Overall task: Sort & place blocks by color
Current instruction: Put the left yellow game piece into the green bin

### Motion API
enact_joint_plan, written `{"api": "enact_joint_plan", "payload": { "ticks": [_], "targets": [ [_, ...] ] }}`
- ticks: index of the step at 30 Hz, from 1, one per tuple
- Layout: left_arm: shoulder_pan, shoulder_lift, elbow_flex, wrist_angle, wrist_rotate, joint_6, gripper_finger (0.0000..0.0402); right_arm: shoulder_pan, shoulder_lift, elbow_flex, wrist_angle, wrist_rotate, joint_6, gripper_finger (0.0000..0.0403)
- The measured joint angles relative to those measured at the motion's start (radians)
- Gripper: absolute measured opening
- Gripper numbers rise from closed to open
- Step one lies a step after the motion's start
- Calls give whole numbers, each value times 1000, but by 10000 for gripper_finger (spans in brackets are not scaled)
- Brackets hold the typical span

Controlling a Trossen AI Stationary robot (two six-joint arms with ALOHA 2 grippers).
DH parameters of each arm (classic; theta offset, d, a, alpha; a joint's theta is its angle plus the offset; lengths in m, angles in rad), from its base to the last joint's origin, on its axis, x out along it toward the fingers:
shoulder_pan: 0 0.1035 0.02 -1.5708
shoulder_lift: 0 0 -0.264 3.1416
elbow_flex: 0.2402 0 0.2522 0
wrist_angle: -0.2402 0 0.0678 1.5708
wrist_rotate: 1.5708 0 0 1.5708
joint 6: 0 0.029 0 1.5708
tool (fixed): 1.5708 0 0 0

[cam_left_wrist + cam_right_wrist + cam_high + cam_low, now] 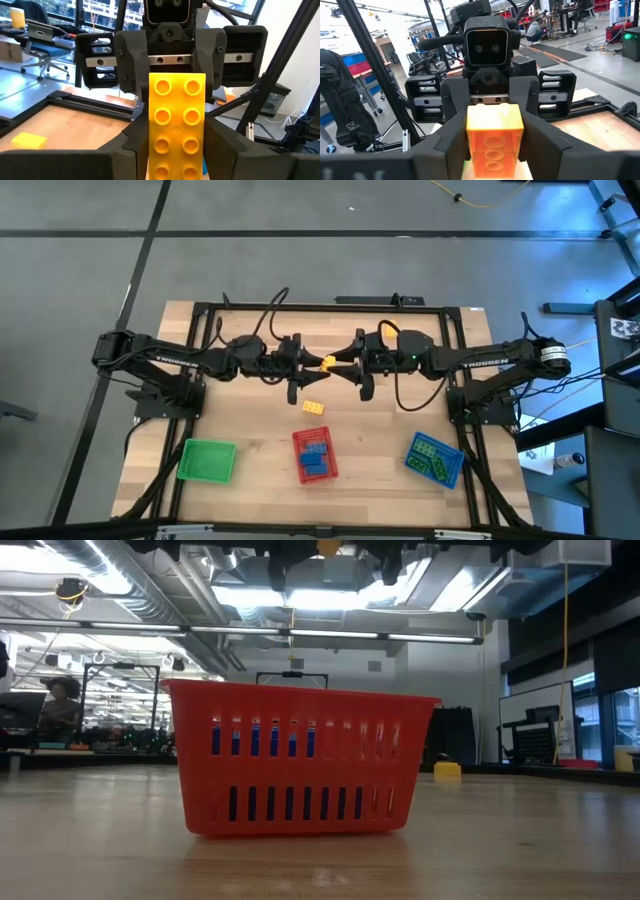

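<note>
While both grippers meet in mid-air over the middle of the table, you carry one item between two tools, and that is where the risk sits.

Item in hand: yellow block (pixel 177 127), a two-by-four studded brick, bright glossy yellow, stud face toward the left wrist camera. It hangs well above the table (pixel 250 440), between the left gripper (pixel 306 362) and the right gripper (pixel 344 366).

Tool state: the left gripper's fingers pinch the near end of the brick. The right gripper's fingers flank the far end, and I judge them closing onto it; a firm grip there is not confirmed.

Hazards:
- If you release the left before the right has seated, the brick drops and may bounce off the table.
- If both clamp and either arm shifts, the brick twists or pops out sideways.
- A shallow end-grip lets the smooth plastic slip.

Other stock:
- Second yellow block (pixel 314 407), lying loose on the wood just below the grippers.
- Red tray (pixel 315 456), holding blue blocks.
- Blue tray (pixel 435 458), holding green blocks.
- Green tray (pixel 207 460), showing no blocks.
</note>
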Motion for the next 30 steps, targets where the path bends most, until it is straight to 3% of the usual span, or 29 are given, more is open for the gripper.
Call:
{"api": "enact_joint_plan", "payload": {
  "ticks": [6,11,15,23,26,30],
  "targets": [
    [0,-1,0,-6,4,-2,135,0,0,0,-1,0,-1,143],
    [4,-1,0,-25,9,-12,198,0,0,0,1,-11,1,143],
    [34,-52,-2,-113,72,-16,225,-2,-17,0,-14,-24,-8,143],
    [125,-328,-6,-498,118,-8,227,-29,-134,1,-368,-42,-58,143],
    [139,-443,-61,-510,97,7,227,-29,-193,-13,-484,-41,-80,143],
    [135,-598,-176,-479,-6,-25,227,-29,-287,-74,-516,3,-65,143]
  ]
}}
